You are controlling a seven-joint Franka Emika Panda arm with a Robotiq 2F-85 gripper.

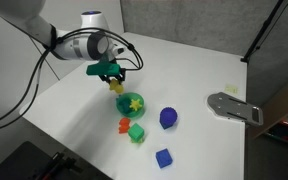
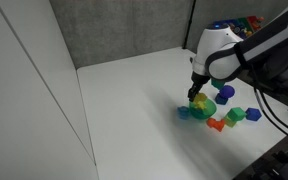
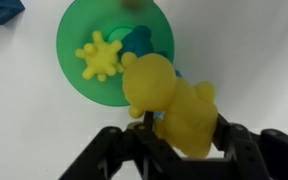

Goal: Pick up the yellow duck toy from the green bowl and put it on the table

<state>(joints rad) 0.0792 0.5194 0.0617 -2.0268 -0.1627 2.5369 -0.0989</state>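
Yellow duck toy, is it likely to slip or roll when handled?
Probably light: the tool holds the yellow duck toy above the green bowl. Its rounded, lumpy body may twist in the grip, and could roll a little once set down.

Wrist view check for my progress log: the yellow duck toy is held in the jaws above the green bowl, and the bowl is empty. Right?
Not quite. The yellow duck toy is held in the jaws above the green bowl, but the bowl is not empty: the wrist view shows a spiky yellow star piece lying in it.
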